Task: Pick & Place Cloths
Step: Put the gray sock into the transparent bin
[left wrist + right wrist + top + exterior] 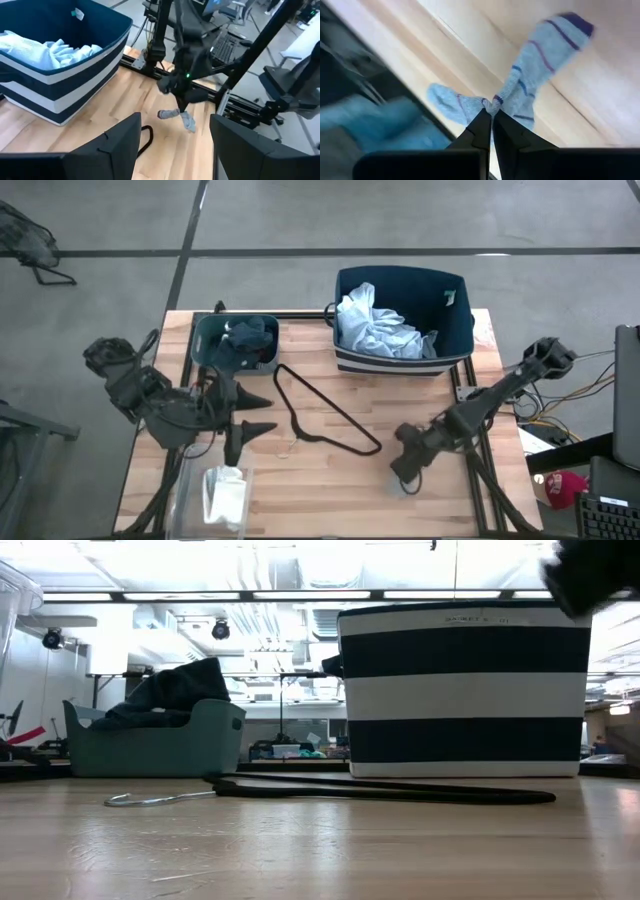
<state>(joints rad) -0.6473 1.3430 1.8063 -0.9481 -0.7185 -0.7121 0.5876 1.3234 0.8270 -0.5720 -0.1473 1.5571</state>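
**Striped sock pinched at the near right edge**

While hanging low over the near right part of the table point(330, 480), right gripper point(491, 117) clenched on a pale blue striped sock point(540, 60), fingertips meeting at its middle fold. Sock dangling just above the wood, both ends drooping, also seen past the left wrist point(181, 118). Close to the table's right rail and near edge, with little room on that side.

Between the two arms, a thin black wire hanger point(325, 420) lying flat across the table's middle, hook end toward the near side. Beyond it, far right, the navy and white striped bin point(455, 340) with crumpled pale blue cloths point(375, 330) inside. Far left, the small teal bin point(205, 345) heaped with dark cloths point(245, 345).

Left gripper point(255, 413) waiting on the left side just near of the teal bin, fingers spread and empty. At the near left corner, a clear container point(185, 505) holding white folded pieces point(225, 492).

Bare wood open between hanger and near edge, centre of the table.
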